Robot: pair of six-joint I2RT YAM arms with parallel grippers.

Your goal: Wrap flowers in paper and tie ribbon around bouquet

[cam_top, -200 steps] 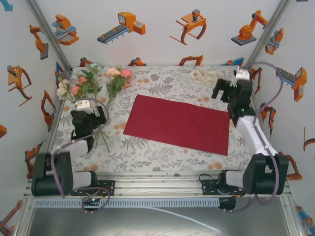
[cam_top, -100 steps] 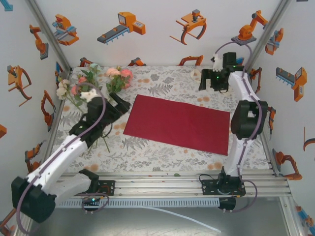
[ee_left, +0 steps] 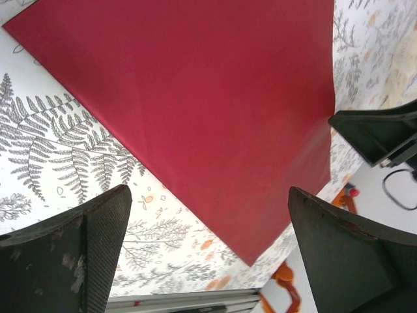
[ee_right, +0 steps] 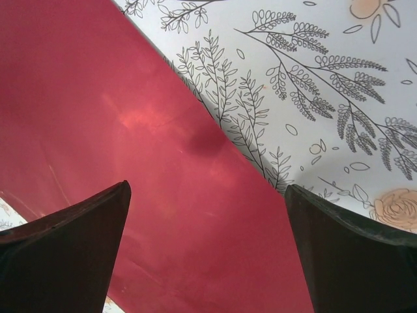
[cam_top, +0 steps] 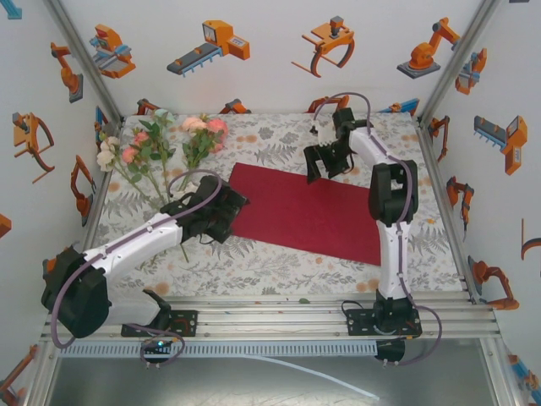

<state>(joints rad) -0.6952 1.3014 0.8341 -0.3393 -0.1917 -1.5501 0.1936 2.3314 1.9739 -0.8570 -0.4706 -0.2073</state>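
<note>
Tabletop: 2 tools newly at paper edges

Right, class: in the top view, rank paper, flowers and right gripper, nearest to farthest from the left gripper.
1. The paper, its left edge beside the left gripper.
2. The flowers, toward the far left.
3. The right gripper, over the paper's far edge.

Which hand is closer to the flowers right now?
Left. The left hand is open at the paper's left edge, just on the near side of the flowers. The right hand hovers open over the paper's far edge, farther off to their right.
</note>
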